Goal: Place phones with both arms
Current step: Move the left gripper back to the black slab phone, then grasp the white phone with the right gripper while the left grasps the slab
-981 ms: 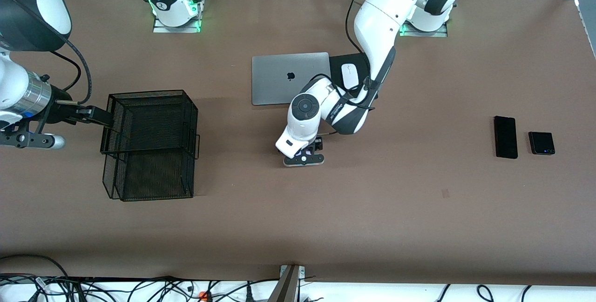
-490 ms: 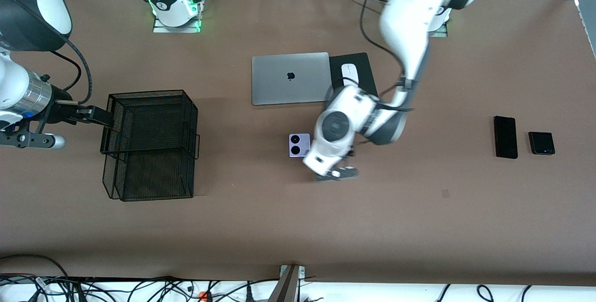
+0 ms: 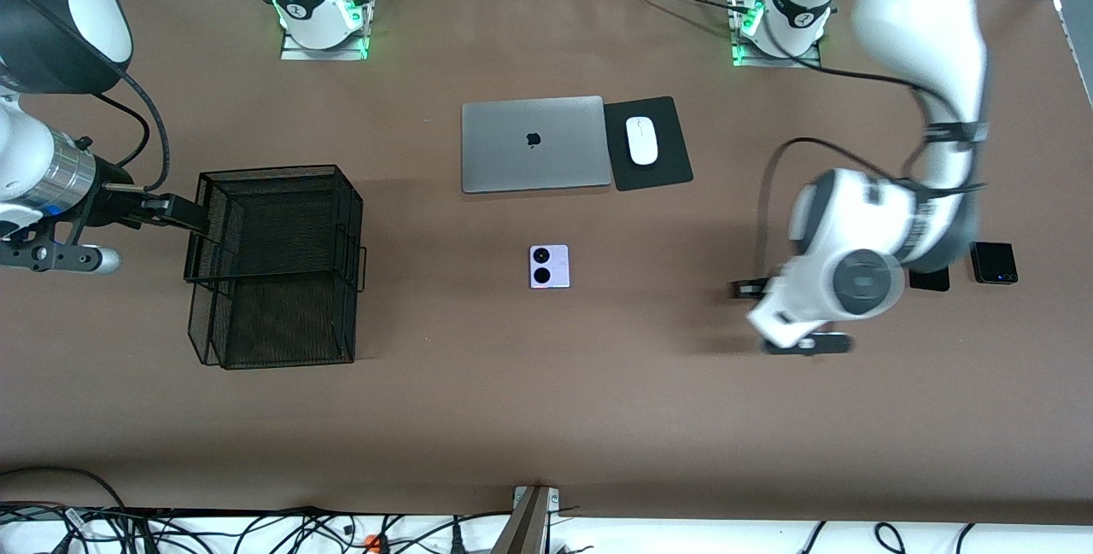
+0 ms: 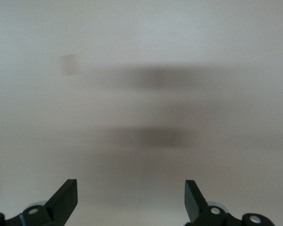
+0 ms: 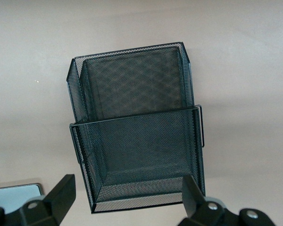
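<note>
A lilac-white phone [image 3: 549, 266] with two black camera circles lies flat mid-table, nearer the front camera than the laptop. At the left arm's end a small squarish black phone [image 3: 993, 262] lies beside a long black phone [image 3: 929, 280]; the left arm covers all but one end of the long one. My left gripper [image 3: 787, 317] hangs open over bare table just beside those two. In the left wrist view the left gripper [image 4: 131, 197] has nothing between its fingers. My right gripper [image 3: 175, 212] waits open above the edge of the basket. In the right wrist view the right gripper [image 5: 127, 197] is empty too.
A black wire-mesh basket [image 3: 277, 172] stands at the right arm's end, and the basket [image 5: 137, 141] is in the middle of the right wrist view. A closed grey laptop [image 3: 534, 144] lies near the bases beside a white mouse [image 3: 642, 141] on a black pad [image 3: 675, 172].
The left arm has swung away from the lilac phone, left uncovered on the table, toward the black phones at its own end. The right arm has not moved.
</note>
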Action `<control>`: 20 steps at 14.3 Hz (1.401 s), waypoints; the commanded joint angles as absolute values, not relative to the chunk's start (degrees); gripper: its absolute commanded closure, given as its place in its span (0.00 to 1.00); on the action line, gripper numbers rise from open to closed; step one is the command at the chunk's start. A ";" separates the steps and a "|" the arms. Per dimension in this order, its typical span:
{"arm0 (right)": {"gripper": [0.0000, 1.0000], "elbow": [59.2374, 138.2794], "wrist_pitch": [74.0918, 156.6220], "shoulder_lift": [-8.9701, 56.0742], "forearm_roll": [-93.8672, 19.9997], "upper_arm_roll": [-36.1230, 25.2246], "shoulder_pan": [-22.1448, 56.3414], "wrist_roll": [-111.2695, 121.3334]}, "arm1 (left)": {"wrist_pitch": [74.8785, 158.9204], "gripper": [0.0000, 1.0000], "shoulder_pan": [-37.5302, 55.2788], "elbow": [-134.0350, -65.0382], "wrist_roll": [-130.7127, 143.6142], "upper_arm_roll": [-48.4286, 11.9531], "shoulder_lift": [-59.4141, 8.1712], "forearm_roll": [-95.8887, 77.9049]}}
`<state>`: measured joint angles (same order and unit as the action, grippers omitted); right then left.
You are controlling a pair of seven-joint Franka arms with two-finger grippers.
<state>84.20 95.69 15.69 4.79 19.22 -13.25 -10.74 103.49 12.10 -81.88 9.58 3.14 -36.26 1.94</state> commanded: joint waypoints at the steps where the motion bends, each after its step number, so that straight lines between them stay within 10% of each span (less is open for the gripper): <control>1: 0.00 85.34 96.15 14.85 4.39 19.60 -13.80 -11.25 | 104.68 0.00 4.86 -88.76 -1.89 2.11 -31.65 6.05; 9: 0.00 85.34 97.73 15.90 4.40 23.11 -11.70 -13.17 | 125.03 0.00 -13.87 -102.19 -24.15 2.11 -29.00 7.56; 20: 0.00 73.58 117.68 42.60 15.81 22.06 20.02 -41.91 | 144.84 0.00 -21.79 -116.02 -26.10 2.02 -30.41 8.79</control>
